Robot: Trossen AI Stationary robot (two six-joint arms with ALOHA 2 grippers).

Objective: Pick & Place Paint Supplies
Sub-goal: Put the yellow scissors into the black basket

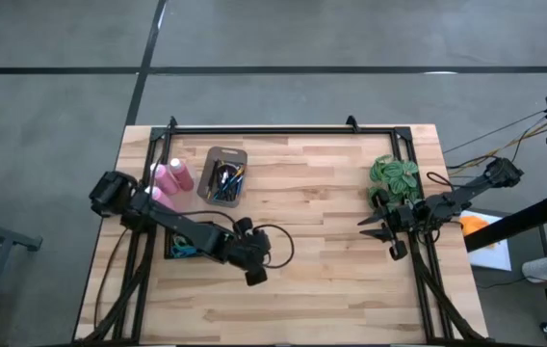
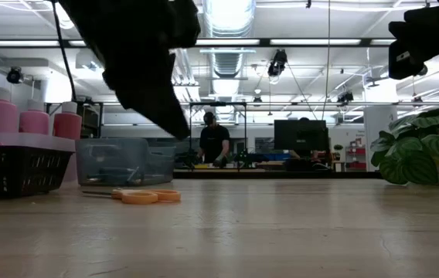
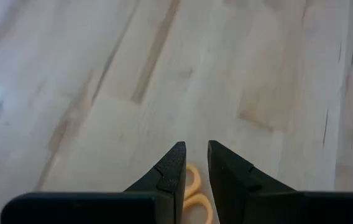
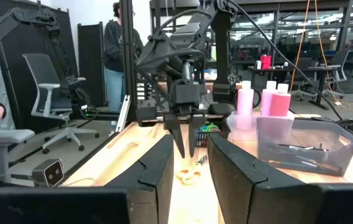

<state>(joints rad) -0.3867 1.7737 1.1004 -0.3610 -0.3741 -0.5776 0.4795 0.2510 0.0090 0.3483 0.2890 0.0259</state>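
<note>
On the bench [image 1: 331, 241], the left tool [image 4: 184, 151] hangs over orange scissors [image 2: 144, 196], fingers narrowly parted, empty. The brushes [image 1: 225, 181] lie half-hidden in a clear bin [image 4: 307, 146] beside three pink bottles [image 2: 30, 120]. The right tool [image 1: 375, 226] waits near the plant [image 1: 395, 177], slightly spread, empty.

left gripper [image 1: 255, 277]: fingers slightly apart, empty | right gripper [image 1: 366, 227]: fingers apart, empty
</note>
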